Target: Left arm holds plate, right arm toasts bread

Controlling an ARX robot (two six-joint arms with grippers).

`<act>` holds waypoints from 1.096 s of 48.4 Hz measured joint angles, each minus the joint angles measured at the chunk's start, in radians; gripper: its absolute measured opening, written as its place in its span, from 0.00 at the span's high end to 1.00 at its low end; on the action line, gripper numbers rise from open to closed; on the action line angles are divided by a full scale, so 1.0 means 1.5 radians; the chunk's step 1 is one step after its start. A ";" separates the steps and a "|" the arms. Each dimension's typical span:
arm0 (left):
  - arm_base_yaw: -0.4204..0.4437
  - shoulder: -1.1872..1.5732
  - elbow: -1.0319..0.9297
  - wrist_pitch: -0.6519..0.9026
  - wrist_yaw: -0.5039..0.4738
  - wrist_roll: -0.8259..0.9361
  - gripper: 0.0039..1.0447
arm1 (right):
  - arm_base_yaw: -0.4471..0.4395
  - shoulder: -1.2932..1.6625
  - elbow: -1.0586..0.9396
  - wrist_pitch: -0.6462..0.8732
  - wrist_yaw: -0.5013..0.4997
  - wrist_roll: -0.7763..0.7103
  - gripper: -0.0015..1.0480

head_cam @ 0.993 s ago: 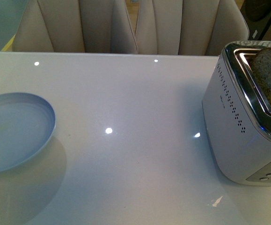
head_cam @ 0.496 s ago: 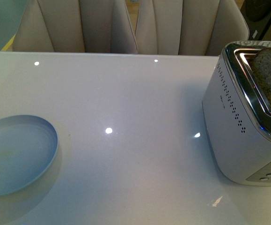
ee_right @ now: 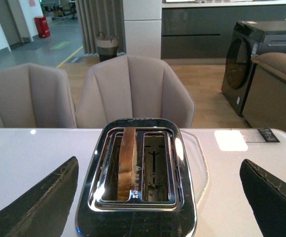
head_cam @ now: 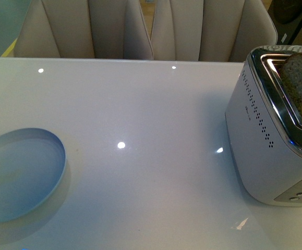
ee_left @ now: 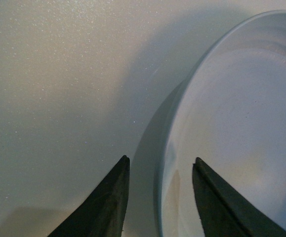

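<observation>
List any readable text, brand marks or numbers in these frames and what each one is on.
No text here can be read.
Toaster: a small dark mark on its side, too small to read.
Flat card at the table's far edge in the right wrist view: print too blurred to read.
Plate, bread: no markings.

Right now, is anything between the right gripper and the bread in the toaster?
Nothing visible. In the right wrist view the right gripper is open, its jaws on either side of the toaster, and the bread stands upright in one slot, top exposed. The other slot is empty.
</observation>
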 joint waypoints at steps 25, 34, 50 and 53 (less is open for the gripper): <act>-0.012 -0.203 -0.059 0.117 -0.007 -0.095 0.07 | 0.000 0.000 0.000 0.000 0.000 0.000 0.08; -0.077 -0.381 -0.096 0.148 -0.006 -0.173 0.07 | 0.000 0.000 0.000 0.000 0.000 0.000 0.08; -0.174 -0.610 -0.143 0.071 0.035 -0.271 0.07 | 0.000 0.000 0.000 0.000 0.000 0.000 0.08; -0.180 -0.639 -0.144 0.052 0.038 -0.280 0.07 | 0.000 0.000 0.000 0.000 0.000 0.000 0.08</act>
